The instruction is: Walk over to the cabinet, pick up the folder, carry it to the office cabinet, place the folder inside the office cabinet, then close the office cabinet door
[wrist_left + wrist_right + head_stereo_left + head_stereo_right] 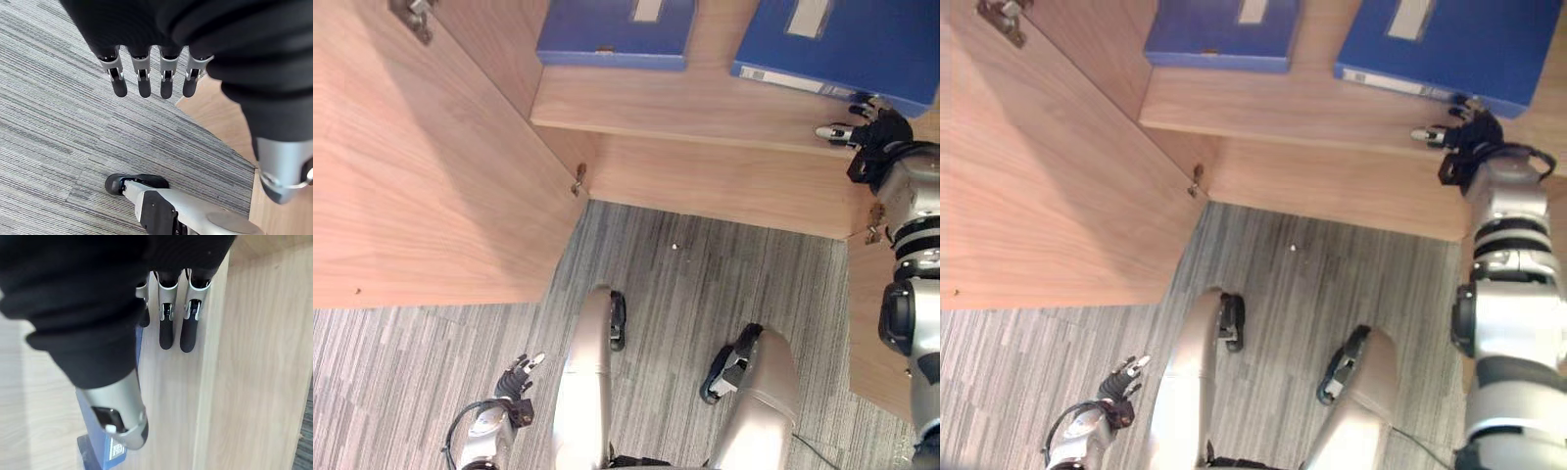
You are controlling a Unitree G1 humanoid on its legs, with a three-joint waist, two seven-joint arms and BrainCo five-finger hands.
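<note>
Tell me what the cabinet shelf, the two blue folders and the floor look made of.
Shelf: light board with printed-looking wood grain, matt; likely laminate, though solid wood is not ruled out.
Left folder and right folder: blue covers, smooth with a slight sheen, pale labels; probably plastic-coated card.
Floor: grey carpet, fine striped pile, matt.

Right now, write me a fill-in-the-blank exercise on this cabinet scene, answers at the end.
1. The left folder and the right folder on the shelf are both ____ in colour.
2. The right hand is at the front edge of the ____ folder.
3. The left hand hangs low over the floor, which is covered in grey striped ____.
4. The cabinet door stands ____.

Missing words: blue; right; carpet; open.
</note>
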